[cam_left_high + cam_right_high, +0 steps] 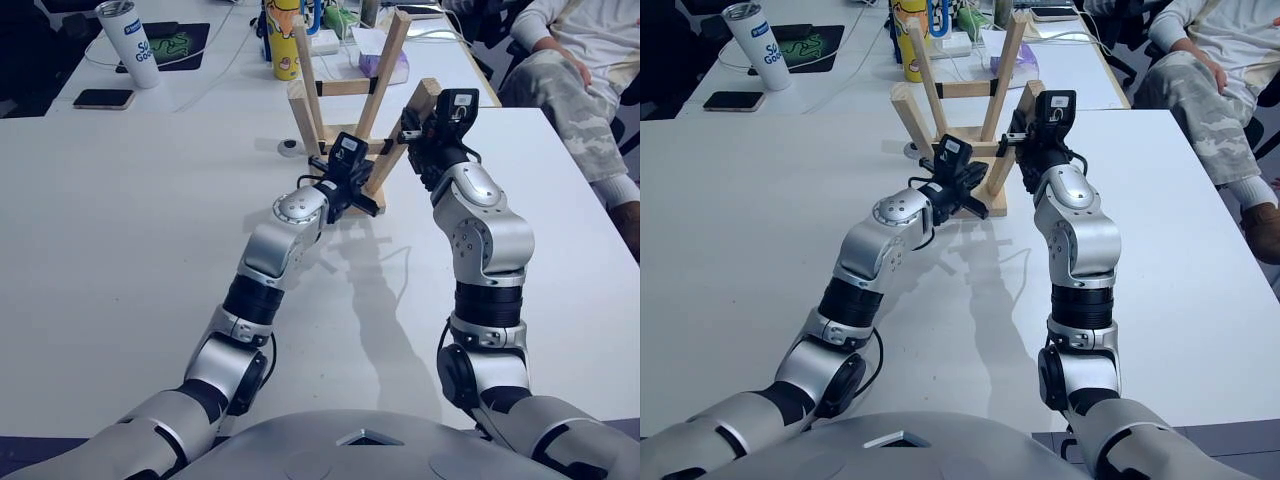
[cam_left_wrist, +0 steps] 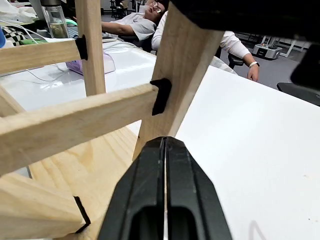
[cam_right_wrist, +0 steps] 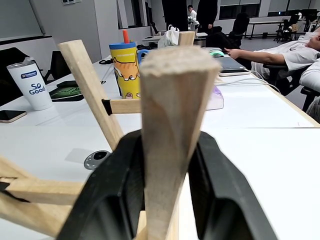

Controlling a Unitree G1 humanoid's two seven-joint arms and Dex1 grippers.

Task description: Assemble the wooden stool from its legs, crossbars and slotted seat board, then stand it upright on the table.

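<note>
The wooden stool [image 1: 352, 100] rests upside down at the table's far middle, seat board [image 2: 90, 170] on the tabletop, legs up and crossbars [image 2: 75, 122] slotted between them. My right gripper [image 3: 165, 145] is shut on the top end of the near right leg [image 1: 418, 102]. The right gripper [image 1: 415, 128] sits high beside the stool. My left gripper [image 1: 362, 198] is well above the seat board, near crossbar height. Its fingers [image 2: 150, 170] are pressed together, shut on nothing, pointing at a leg [image 2: 180, 75].
Behind the stool stand a yellow cup [image 1: 284, 40], a white tumbler [image 1: 130, 40], a phone [image 1: 103, 98] and a dark mat [image 1: 175, 42]. A round grommet [image 1: 289, 148] lies in the tabletop left of the stool. A person sits past the table's right edge [image 1: 575, 190].
</note>
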